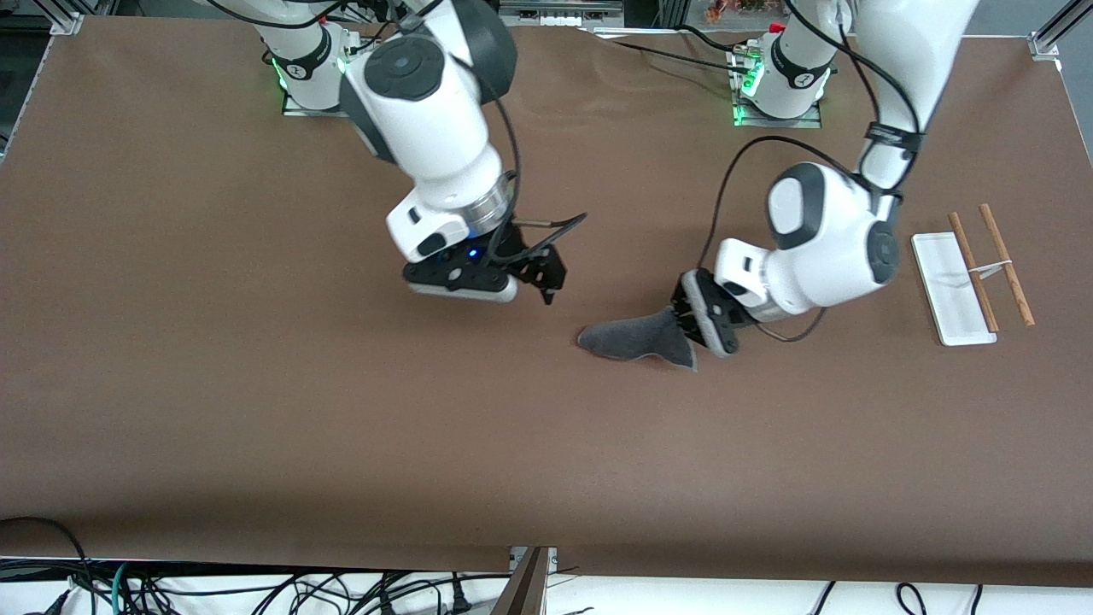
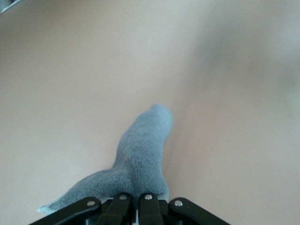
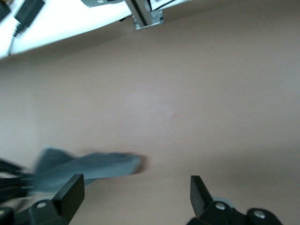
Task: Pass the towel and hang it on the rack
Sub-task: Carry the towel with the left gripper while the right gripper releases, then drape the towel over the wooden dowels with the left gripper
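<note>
Towel: the towel (image 1: 636, 338) is pinched partway along in my left end effector (image 1: 687, 318); the longer part trails off toward the right arm's end of the surface (image 1: 256, 384), its free tip low and, as far as I can tell, resting there. Grey side shows.

Left end effector: clenched on the towel, away from its corner. In the left wrist view the cloth (image 2: 140, 164) spreads from between my fingers (image 2: 150, 206) in two parts, a long lobe and a pointed flap. This hold lets it hang long for draping, I judge.

Right end effector: my right end effector (image 1: 546, 286) hangs above bare surface at about 10 o'clock from the towel, fingers (image 3: 70, 194) spread, holding nothing. The right wrist view shows the towel's tip (image 3: 93, 166) just off it. Released because the hand-over looks done.

Rack: the rack (image 1: 973, 273) stands at about 3 o'clock from the towel, near the left arm's end, well apart, nothing on its rods.

Next, my guess: lift, carry over the rods, lower so the cloth folds across.

Risk: the narrow grip may slip.
</note>
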`<action>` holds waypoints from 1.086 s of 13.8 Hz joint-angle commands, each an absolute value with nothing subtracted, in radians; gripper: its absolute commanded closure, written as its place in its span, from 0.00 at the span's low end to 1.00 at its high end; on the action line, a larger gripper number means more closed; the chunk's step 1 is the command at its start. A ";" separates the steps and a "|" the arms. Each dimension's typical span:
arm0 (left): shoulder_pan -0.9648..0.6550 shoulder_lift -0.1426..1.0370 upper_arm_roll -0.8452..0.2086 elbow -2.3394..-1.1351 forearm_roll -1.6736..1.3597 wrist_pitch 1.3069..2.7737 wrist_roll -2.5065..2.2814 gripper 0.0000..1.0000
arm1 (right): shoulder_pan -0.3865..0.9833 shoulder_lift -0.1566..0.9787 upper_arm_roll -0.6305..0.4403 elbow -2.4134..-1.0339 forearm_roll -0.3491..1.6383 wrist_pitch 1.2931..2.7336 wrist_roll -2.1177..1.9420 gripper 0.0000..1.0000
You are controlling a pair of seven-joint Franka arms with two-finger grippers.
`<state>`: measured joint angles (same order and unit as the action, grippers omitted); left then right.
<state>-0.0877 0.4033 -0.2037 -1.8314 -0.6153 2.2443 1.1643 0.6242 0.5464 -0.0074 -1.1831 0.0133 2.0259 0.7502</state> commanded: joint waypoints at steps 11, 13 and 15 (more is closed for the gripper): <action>0.458 0.331 -0.201 -1.710 -0.361 1.614 1.251 1.00 | 0.121 0.361 -0.017 -1.245 0.012 1.664 -0.066 0.00; 0.538 0.333 -0.199 -1.709 -0.313 1.608 1.291 1.00 | 0.068 0.260 -0.017 -1.356 0.011 1.680 -0.066 0.00; 0.621 0.336 -0.201 -1.706 -0.269 1.606 1.372 1.00 | 0.037 0.244 -0.017 -1.371 0.000 1.703 -0.072 0.00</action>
